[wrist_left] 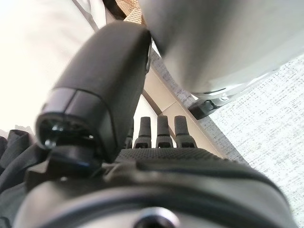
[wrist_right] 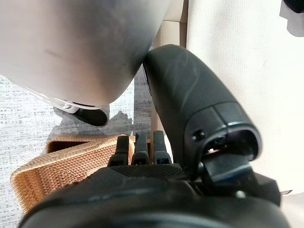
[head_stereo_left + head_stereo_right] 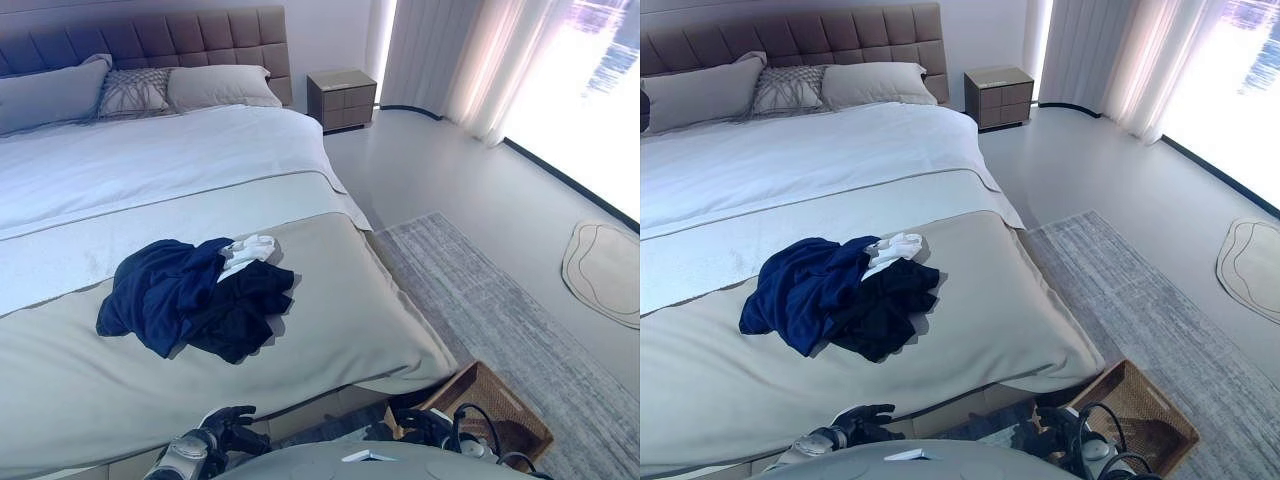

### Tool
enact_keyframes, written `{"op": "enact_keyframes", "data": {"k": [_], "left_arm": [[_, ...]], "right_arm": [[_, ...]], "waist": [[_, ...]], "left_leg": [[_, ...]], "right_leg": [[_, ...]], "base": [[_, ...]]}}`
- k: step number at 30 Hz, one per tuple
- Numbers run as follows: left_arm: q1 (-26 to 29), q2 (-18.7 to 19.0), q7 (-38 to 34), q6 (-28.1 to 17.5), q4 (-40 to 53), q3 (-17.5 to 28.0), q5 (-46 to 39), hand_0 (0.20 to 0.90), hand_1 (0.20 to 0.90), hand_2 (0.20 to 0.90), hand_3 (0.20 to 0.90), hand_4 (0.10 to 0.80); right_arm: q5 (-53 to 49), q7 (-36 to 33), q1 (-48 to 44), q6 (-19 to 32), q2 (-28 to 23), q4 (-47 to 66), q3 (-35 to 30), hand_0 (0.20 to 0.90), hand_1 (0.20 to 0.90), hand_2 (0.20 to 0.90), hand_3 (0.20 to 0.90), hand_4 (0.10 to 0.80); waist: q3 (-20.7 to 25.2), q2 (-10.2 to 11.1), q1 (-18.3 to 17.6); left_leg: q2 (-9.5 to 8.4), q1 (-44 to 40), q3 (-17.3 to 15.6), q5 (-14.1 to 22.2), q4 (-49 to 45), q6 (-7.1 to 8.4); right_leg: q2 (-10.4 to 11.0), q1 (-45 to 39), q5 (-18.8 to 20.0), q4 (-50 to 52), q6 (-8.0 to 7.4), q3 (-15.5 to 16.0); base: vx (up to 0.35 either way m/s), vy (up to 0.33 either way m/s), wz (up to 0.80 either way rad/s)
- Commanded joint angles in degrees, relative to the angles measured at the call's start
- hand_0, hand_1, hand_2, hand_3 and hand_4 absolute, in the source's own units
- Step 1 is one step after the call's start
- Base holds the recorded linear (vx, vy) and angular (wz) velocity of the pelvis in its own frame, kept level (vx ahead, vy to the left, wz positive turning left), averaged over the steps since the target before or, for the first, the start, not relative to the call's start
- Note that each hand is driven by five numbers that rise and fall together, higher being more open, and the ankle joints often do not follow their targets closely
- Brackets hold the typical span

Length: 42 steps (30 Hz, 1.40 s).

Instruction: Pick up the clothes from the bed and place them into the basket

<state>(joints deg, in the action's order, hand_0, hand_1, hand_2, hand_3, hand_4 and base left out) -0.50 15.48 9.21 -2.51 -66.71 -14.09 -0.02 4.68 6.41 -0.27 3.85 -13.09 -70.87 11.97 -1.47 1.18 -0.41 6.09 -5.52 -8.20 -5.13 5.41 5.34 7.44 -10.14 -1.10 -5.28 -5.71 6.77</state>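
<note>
A navy blue garment (image 3: 160, 290), a black garment (image 3: 242, 312) and a small white piece (image 3: 248, 252) lie heaped together on the beige cover at the foot of the bed (image 3: 350, 330). A woven wicker basket (image 3: 500, 412) stands on the floor by the bed's near right corner; its rim (image 2: 57, 166) shows just beyond my right hand. My left hand (image 3: 226, 424) hangs low in front of the bed's edge, open and holding nothing. My right hand (image 2: 137, 178) hangs low beside the basket, its fingers straight and nothing in it. Both hands are well short of the clothes.
Pillows (image 3: 215, 87) lie at the headboard and a nightstand (image 3: 342, 98) stands to the bed's far right. A grey rug (image 3: 520, 310) covers the floor right of the bed, with a small round mat (image 3: 605, 268) beyond it. Curtains (image 3: 440, 60) hang at the window.
</note>
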Motion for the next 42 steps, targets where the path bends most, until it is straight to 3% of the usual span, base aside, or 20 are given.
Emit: {"op": "enact_keyframes", "data": {"k": [1,6,9,12,15,19,26,30,33,42], "left_arm": [[3.25,-0.51,0.06,-0.75,-4.33,-0.43,0.42,0.9,0.9,0.9,0.9,0.8],[3.2,-0.48,-0.72,-1.16,-4.61,-0.08,0.57,0.9,0.9,0.9,0.9,0.8],[2.55,-0.39,-0.73,-1.56,-5.05,0.44,0.53,0.9,0.9,0.9,0.9,0.8],[1.74,-0.03,-0.5,-1.73,-4.9,0.79,0.2,0.9,0.9,0.9,0.9,0.8],[0.84,0.29,-0.73,-1.8,-4.26,0.6,0.52,0.9,0.9,0.9,0.9,0.8],[-0.08,0.79,-1.32,-1.63,-2.74,-0.26,0.32,0.9,0.9,0.9,0.9,0.8],[-0.92,1.77,-2.45,-1.73,0.23,-3.08,0.47,0.9,0.9,0.9,0.9,0.8],[-0.41,3.02,-2.76,-1.66,2.33,-4.53,-0.32,0.9,0.9,0.9,0.9,0.8],[2.06,4.09,-2.98,-1.89,3.63,-6.16,-2.38,0.9,0.9,0.9,0.9,0.8],[7.86,5.82,-3.87,-4.07,4.89,-7.73,-6.96,0.9,0.9,0.9,0.9,0.8]], "right_arm": [[1.44,-0.28,-1.96,0.64,-1.28,-2.38,0.31,0.9,0.9,0.9,0.9,0.8],[-10.22,0.78,-1.97,-0.91,-0.85,-2.76,-2.59,0.9,0.9,0.9,0.9,0.8],[-23.29,1.95,-1.74,-1.78,-0.55,-2.99,-8.35,0.9,0.9,0.9,0.9,0.8],[-33.14,1.21,-1.76,0.61,-0.86,-1.46,-13.26,0.9,0.9,0.9,0.9,0.8],[-36.33,-2.15,-2.74,2.96,-1.33,4.1,-15.55,0.9,0.9,0.9,0.9,0.8],[-36.6,-6.13,-5.22,3.22,-1.68,14.68,-13.5,0.9,0.9,0.9,0.9,0.8],[-25.22,-10.36,-13.4,2.24,-6.89,29.54,-6.28,0.9,0.9,0.9,0.9,0.8],[-8.6,-16.43,-21.79,0.3,-12.71,34.65,-0.7,0.9,0.9,0.9,0.9,0.8],[4.37,-20.49,-33.52,-5.2,-17.08,32.48,4.32,0.9,0.9,0.9,0.9,0.8],[14.9,-23.15,-53.92,-12.87,-20.25,22.07,13.55,0.9,0.9,0.9,0.9,0.8]], "waist": [[-3.01,-1.07,0.32],[-3.21,-1.08,0.61],[-3.26,-1.27,0.65],[-3.54,-1.43,0.86],[-4.02,-1.24,1.27],[-5.06,-0.87,2.31],[-7.4,-0.06,6.06],[-9.52,0.21,8.93],[-12.55,-0.38,11.99],[-19.13,-1.99,18.89]], "left_leg": [[-6.42,-3.68,0.91,8.52,-0.41,-6.84],[-6.5,-3.87,1.47,8.53,-0.41,-7.05],[-6.51,-4.21,1.72,8.6,-0.41,-7.17],[-6.59,-4.54,2.17,8.7,-0.41,-7.38],[-6.78,-4.77,2.76,8.88,-0.41,-7.7],[-7.09,-4.48,3.69,8.92,-0.67,-8.34],[-8.38,-1.49,6.06,9.32,-3.2,-9.72],[-9.65,2.43,8.07,9.47,-5.97,-10.58],[-10.95,6.84,10.52,8.37,-6.81,-10.93],[-12.87,19.64,14.16,6.01,-11.2,-10.55]], "right_leg": [[-4.03,2.39,-2.23,5.43,2.34,4.82],[-3.91,2.36,-2.94,6.66,2.46,5.21],[-3.74,2.23,-3.66,7.88,2.46,5.36],[-3.36,2.35,-4.0,9.54,2.24,5.74],[-2.75,2.84,-3.66,11.43,1.77,5.86],[-1.71,4.16,-2.96,14.24,1.36,5.97],[0.63,6.79,-1.63,17.76,0.46,6.97],[2.63,9.46,0.0,20.71,0.04,7.94],[4.48,12.81,1.3,23.41,0.08,9.35],[7.26,18.83,0.88,24.75,0.65,13.82]], "base": [[0.0,0.0,0.0],[0.024,0.005,0.01],[0.06,0.02,0.03],[0.07,0.028,0.01],[0.06,0.021,0.02],[0.035,0.026,0.08],[0.033,0.055,0.22],[0.012,0.093,0.38],[-0.086,0.119,0.49],[-0.091,0.028,0.39]]}}
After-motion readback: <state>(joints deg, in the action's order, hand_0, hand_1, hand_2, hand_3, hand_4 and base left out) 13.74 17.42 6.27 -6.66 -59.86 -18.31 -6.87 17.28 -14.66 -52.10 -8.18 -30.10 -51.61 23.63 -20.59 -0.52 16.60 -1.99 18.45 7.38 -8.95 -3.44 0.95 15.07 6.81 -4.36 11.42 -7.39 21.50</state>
